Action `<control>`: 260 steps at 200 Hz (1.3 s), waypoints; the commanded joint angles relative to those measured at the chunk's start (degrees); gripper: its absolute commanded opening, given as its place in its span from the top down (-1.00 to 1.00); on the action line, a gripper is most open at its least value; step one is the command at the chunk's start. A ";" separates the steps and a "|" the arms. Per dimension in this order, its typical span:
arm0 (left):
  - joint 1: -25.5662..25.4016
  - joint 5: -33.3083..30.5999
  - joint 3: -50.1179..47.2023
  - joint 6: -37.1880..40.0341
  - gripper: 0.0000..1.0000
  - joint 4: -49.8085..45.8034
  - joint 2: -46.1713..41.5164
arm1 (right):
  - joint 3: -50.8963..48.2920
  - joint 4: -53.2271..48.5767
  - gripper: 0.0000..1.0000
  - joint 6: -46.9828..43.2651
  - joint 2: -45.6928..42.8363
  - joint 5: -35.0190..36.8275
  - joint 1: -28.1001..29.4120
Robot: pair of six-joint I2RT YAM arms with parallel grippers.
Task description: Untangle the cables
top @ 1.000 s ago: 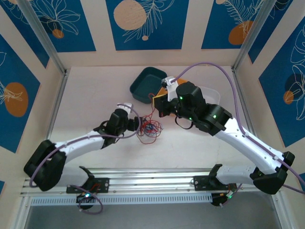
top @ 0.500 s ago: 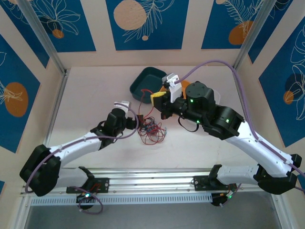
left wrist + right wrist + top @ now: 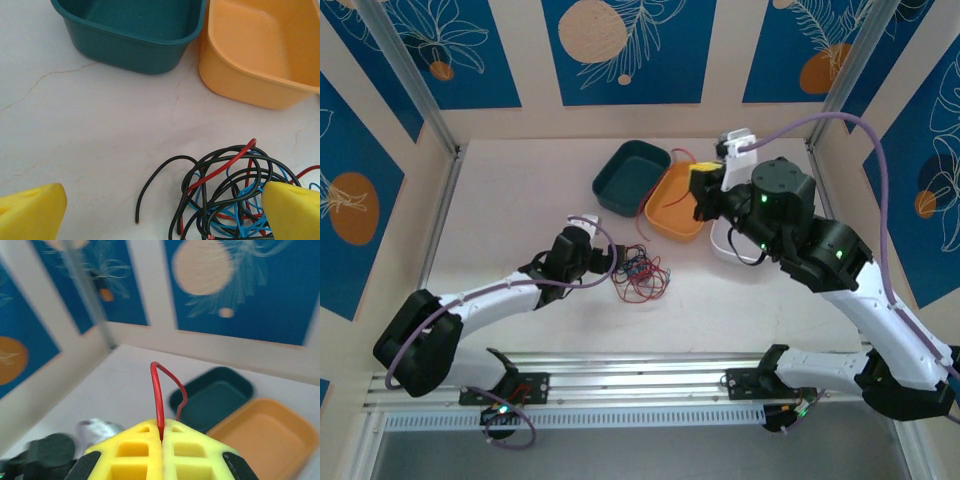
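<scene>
No legible text, labels, brands or numbers. Wall panels (image 3: 620, 50) at 12 o'clock carry leaf-and-circle artwork with no lettering on it.

Bright, even light; rt-wrist view blurred

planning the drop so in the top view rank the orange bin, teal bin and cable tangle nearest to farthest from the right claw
1. orange bin, directly beside the right claw
2. teal bin, further left, toward the back
3. cable tangle, front centre, toward the arm bases
</scene>
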 commanded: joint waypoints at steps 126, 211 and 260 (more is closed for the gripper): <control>0.03 2.04 1.76 -0.35 -1.00 1.08 0.94 | -14.88 -1.98 1.00 8.85 4.07 -22.30 -46.70; 0.11 2.13 2.23 -0.24 -1.00 0.48 1.48 | -22.16 2.97 1.00 7.71 18.12 -18.87 -49.36; 0.11 1.55 2.31 -0.55 -1.00 0.29 2.09 | -22.55 3.04 1.00 6.98 25.32 -16.73 -46.75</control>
